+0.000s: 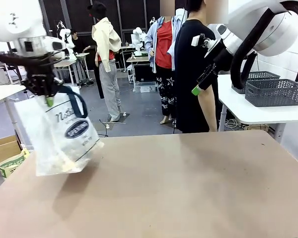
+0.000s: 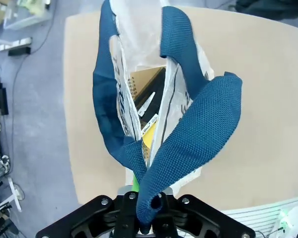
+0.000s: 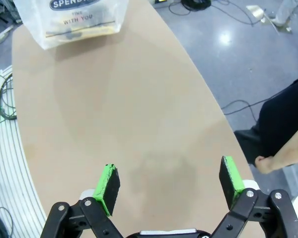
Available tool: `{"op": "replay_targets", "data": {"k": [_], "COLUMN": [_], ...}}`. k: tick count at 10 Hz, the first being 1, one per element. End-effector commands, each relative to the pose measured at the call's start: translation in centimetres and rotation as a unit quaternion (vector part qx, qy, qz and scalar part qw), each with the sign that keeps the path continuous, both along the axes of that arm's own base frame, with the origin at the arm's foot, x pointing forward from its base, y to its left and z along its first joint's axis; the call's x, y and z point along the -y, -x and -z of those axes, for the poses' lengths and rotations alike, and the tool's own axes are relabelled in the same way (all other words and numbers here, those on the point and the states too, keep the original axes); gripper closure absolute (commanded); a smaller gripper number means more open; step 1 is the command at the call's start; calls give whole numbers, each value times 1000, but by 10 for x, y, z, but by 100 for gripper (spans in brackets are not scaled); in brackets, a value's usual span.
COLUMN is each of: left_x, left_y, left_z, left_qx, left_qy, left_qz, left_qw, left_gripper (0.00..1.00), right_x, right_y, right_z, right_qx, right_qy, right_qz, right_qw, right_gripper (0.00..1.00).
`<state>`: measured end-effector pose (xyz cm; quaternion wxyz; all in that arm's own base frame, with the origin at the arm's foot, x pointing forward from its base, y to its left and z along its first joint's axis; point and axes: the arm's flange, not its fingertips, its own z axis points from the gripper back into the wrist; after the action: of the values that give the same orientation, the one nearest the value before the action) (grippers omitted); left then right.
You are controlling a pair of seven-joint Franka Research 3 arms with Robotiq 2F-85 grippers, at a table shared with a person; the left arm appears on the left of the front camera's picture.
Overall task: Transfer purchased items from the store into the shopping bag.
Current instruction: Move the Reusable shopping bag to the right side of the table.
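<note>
While my left gripper (image 1: 49, 97) is clenched on the navy blue woven handles (image 2: 188, 144) of the translucent clear plastic shopping bag with navy lettering (image 1: 59, 136), the bag hangs from it at the left end of the tan table (image 1: 179, 188), its bottom in the air above the tabletop. Looking down into its open mouth, I see the purchased items (image 2: 148, 116) inside: a tan spiral-bound pad, something dark and a few white and yellow packets. My right gripper (image 3: 169, 186) is raised above the bare table with its green pads (image 3: 109, 184) spread wide apart and nothing between them, while the dark grey lattice-sided plastic basket (image 1: 274, 92) sits on a white side table (image 1: 248, 110) to the right, behind that arm.
</note>
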<state>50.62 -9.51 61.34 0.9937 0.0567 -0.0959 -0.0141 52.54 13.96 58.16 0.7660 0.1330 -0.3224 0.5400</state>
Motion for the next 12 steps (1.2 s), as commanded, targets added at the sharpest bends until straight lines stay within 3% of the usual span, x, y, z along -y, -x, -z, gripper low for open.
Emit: {"op": "replay_targets", "data": {"k": [1,4,9,10,12], "left_x": [-30,-61,-72,-76,-76], "left_y": [19,47,54,52,52], "left_z": [14,41,100,84,84], "left_qx": [34,67,78,55,55], "left_qy": [-33,-90,-52,-68,-68], "left_qz": [-17,-33,-44,-27,-27], "left_qw": [999,993,995,996,996], "left_gripper": [100,100,100,100,100], "right_x": [-1,-1,-1,-1,-1], "right_y": [0,0,0,0,0], "right_z": [-2,-2,-2,-2,-2], "right_qx": [-8,-8,-8,-8,-8], "right_qy": [9,9,9,9,9], "right_qz": [7,7,7,7,7], "right_qw": [1000,1000,1000,1000,1000], "right_gripper": [0,0,0,0,0]}}
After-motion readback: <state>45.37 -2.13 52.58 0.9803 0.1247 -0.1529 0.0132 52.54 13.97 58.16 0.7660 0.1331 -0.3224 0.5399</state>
